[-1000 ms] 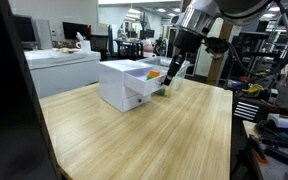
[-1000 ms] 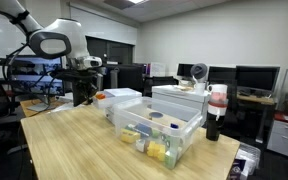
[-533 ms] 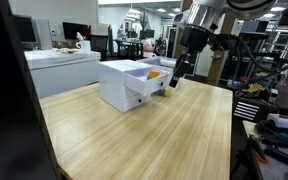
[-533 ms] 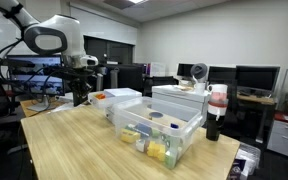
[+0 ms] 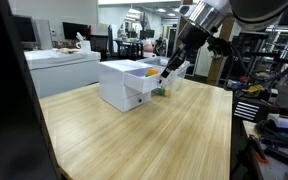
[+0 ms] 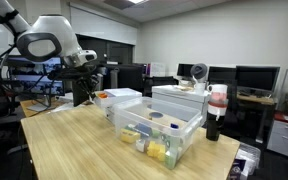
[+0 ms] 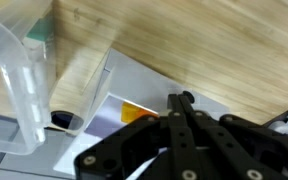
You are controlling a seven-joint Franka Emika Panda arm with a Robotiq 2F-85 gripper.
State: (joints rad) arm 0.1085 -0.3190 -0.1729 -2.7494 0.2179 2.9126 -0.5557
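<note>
In an exterior view the gripper (image 5: 168, 72) hangs with its jaws pressed together, and I cannot tell that it pinches anything; the orange item (image 5: 155, 74) lies just beside and below it, in the white box (image 5: 119, 88)

In an exterior view the gripper (image 6: 84, 90) is near the orange item (image 6: 101, 96)

In the wrist view the orange item (image 7: 134, 112) shows just beside the fingertips, with the clear bin (image 7: 24, 90) farther off that way. It looks small, light and stiff, best pinched across its narrow sides

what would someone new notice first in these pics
The black gripper, jaws shut, hangs beside the white drawer unit on the light wooden table. Next comes the clear plastic bin full of small colourful items, with a dark bottle standing beside it.
</note>
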